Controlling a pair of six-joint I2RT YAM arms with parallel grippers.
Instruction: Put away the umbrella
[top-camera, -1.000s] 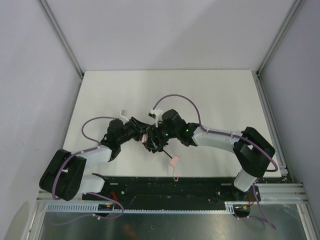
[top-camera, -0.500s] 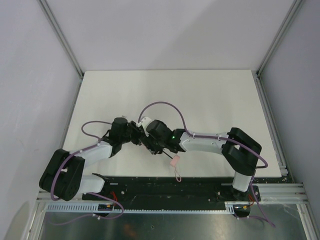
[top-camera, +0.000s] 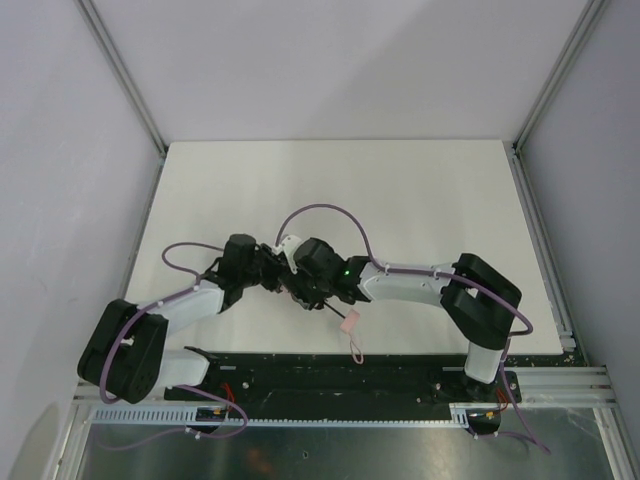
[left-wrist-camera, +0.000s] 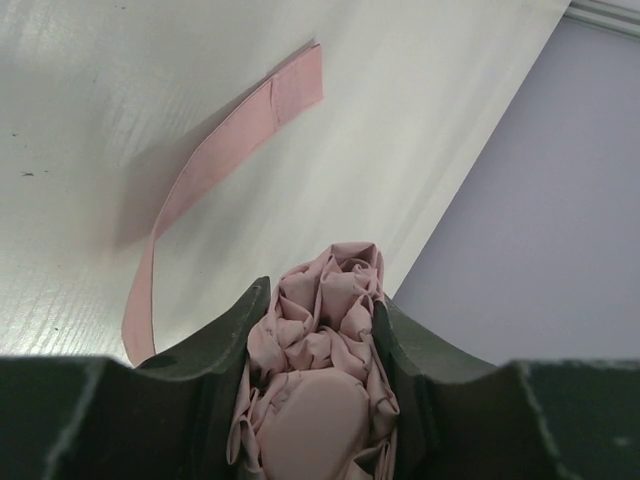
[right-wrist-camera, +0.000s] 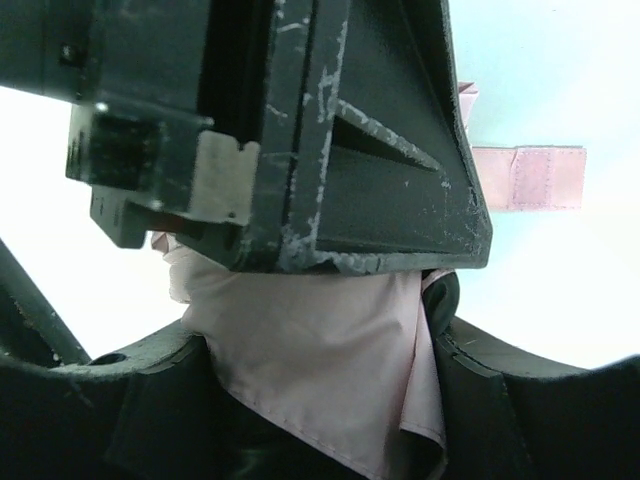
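The pale pink umbrella (top-camera: 289, 274) lies folded at the table's near middle, mostly hidden under both grippers. Its black shaft (top-camera: 332, 310) sticks out toward the front, ending in a pink handle (top-camera: 349, 322) with a thin wrist strap (top-camera: 354, 347). My left gripper (top-camera: 276, 281) is shut on bunched pink fabric (left-wrist-camera: 325, 330), seen between its fingers (left-wrist-camera: 225, 335). My right gripper (top-camera: 302, 287) meets it from the right, with pink fabric (right-wrist-camera: 320, 370) filling its jaws. The left gripper's body (right-wrist-camera: 300, 130) blocks most of the right wrist view.
The umbrella's flat pink closure strap (left-wrist-camera: 235, 150) lies loose on the white table (top-camera: 400, 190); its end shows in the right wrist view (right-wrist-camera: 525, 178). Grey walls and metal frame posts (top-camera: 120, 70) bound the table. A black rail (top-camera: 330, 372) runs along the near edge.
The right gripper has come down a little and closed further on the umbrella. The left wrist has shifted slightly. Little moved in the last half second.
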